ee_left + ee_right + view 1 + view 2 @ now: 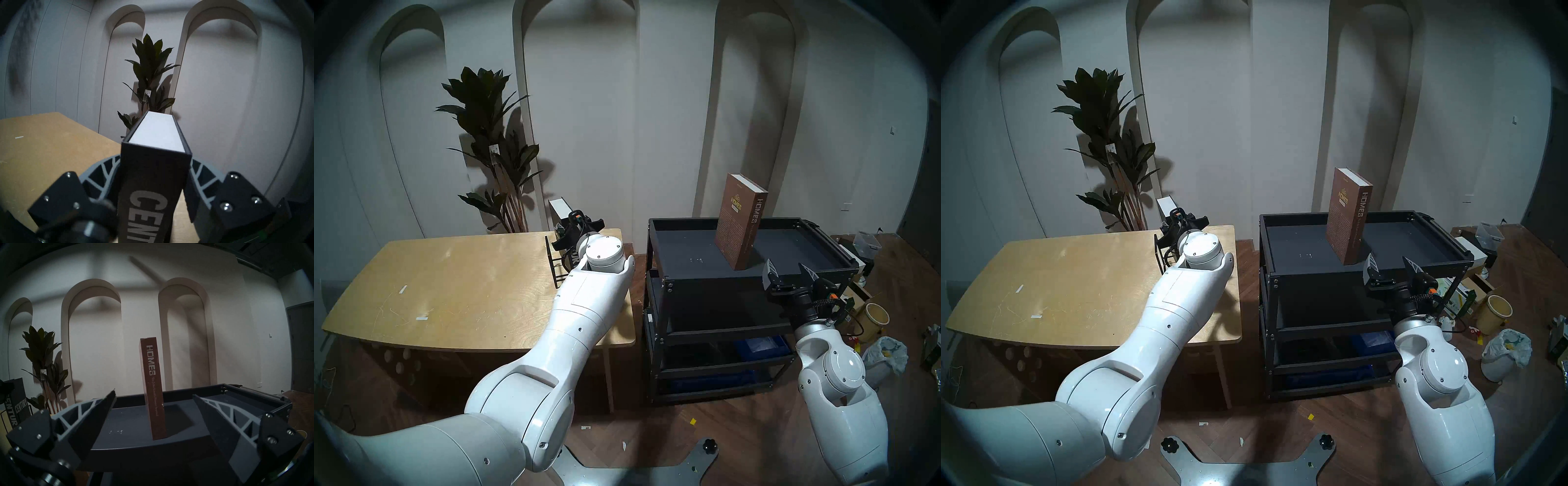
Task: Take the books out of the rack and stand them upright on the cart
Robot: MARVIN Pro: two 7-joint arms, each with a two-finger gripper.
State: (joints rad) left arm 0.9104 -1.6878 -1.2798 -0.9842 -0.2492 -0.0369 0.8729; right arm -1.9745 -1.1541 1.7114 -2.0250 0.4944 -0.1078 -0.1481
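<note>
Right gripper point(154, 405), jaws spread wide and empty, sits just short of the tall brown hardcover "HOMES" book point(739, 222), upright on the black metal cart point(687, 258). Farther off, the left gripper point(155, 167) clamps the black "CENTURY" book point(153, 186), in the thin black wire rack point(556, 268).

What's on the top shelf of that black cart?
One brown book, lettered HOMES, stands upright on the cart's top tray; nothing else shows there. The lower shelves are dark; something blue sits low down.
</note>
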